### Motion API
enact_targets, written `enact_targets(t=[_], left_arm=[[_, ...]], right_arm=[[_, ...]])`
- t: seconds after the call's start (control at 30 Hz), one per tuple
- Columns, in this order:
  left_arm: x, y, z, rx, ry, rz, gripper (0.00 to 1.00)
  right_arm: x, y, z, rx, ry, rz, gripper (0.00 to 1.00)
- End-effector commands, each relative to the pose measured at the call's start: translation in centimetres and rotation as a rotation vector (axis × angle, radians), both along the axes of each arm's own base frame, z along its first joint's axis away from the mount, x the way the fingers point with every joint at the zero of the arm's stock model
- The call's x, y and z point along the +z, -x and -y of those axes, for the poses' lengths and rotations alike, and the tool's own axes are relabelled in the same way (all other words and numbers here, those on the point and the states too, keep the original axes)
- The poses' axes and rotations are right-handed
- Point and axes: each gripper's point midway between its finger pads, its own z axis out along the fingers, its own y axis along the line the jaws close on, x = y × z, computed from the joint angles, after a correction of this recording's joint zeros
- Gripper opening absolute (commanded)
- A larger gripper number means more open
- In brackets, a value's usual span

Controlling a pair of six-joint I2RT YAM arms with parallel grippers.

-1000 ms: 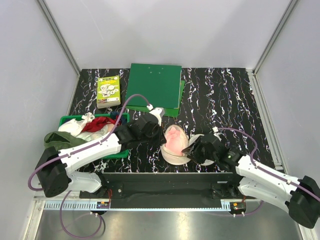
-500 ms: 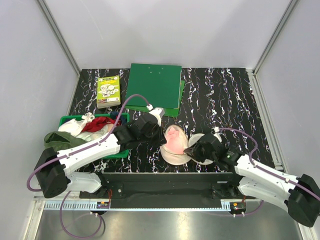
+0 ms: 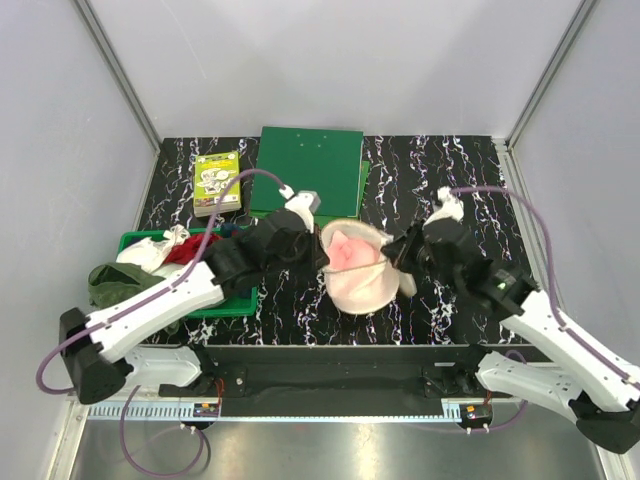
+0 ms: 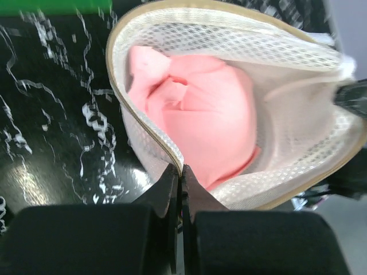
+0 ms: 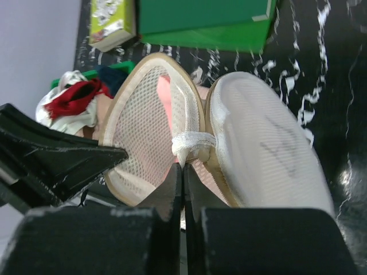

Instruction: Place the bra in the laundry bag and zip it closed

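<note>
Laundry bag (image 3: pixel 368 288), bra (image 3: pixel 349 255) inside, lifted & moved back vs prior frame; L pincer (image 4: pixel 181 175) & R pincer (image 5: pixel 183 172) both clamped on rim.

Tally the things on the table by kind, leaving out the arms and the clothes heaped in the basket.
laundry bag: 1
bra, inside the bag: 1
green basket: 1
green folders, stacked: 2
yellow-green box: 1
Total: 6

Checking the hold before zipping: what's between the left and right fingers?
The open laundry bag with the pink bra inside spans that gap, clearest in the top view.
</note>
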Motion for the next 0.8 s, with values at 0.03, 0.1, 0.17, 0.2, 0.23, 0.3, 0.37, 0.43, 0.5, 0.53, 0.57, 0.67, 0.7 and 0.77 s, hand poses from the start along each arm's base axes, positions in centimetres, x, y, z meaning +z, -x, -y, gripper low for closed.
enact_targets(t=[0.03, 0.1, 0.17, 0.2, 0.23, 0.3, 0.37, 0.43, 0.5, 0.53, 0.57, 0.67, 0.7, 0.77], left_arm=[[2.6, -1.8, -2.0, 0.087, 0.037, 0.072, 0.00], [0.3, -2.3, -1.9, 0.080, 0.003, 0.009, 0.00], [-1.5, -2.6, -2.4, 0.100, -0.040, -0.014, 0.00], [-2.1, -2.8, -2.3, 0.102, -0.045, -0.014, 0.00], [-2.5, -2.9, -2.2, 0.101, -0.049, -0.009, 0.00], [-4.8, -3.2, -2.3, 0.110, -0.075, -0.028, 0.00], [-6.2, -3.3, -2.2, 0.115, -0.095, -0.047, 0.00], [-7.7, -3.3, -2.3, 0.130, -0.116, -0.072, 0.00], [-8.5, -3.0, -2.5, 0.145, -0.118, -0.088, 0.00], [-8.5, -2.9, -2.6, 0.148, -0.108, -0.089, 0.00], [-8.3, -2.9, -2.6, 0.149, -0.094, -0.085, 0.00], [-7.8, -2.4, -2.8, 0.149, -0.062, -0.081, 0.00], [-7.9, -2.2, -3.0, 0.150, -0.061, -0.079, 0.00], [-7.2, -2.0, -3.1, 0.148, -0.043, -0.068, 0.00]], right_arm=[[1.2, 1.7, 1.1, 0.176, 0.213, 0.029, 0.00], [0.0, 1.7, 0.8, 0.173, 0.207, -0.004, 0.00], [-2.7, 1.6, 0.6, 0.152, 0.208, -0.060, 0.00], [-3.7, 1.7, 0.4, 0.149, 0.202, -0.082, 0.00], [-6.2, 2.1, 0.5, 0.135, 0.207, -0.136, 0.02], [-9.6, 2.3, 0.0, 0.127, 0.185, -0.179, 0.11], [-11.3, 2.2, -0.3, 0.074, 0.152, -0.228, 0.22], [-12.8, 2.7, -0.1, 0.020, 0.117, -0.291, 0.38], [-12.8, 3.1, 0.1, 0.001, 0.082, -0.300, 0.47], [-12.7, 3.4, 0.3, -0.023, 0.061, -0.318, 0.52], [-12.5, 3.6, 0.5, -0.032, 0.043, -0.325, 0.58], [-11.6, 4.8, 0.8, -0.067, -0.044, -0.358, 0.75], [-11.5, 5.3, 1.1, -0.074, -0.079, -0.358, 0.80], [-11.4, 5.7, 1.1, -0.109, -0.151, -0.386, 0.92]])
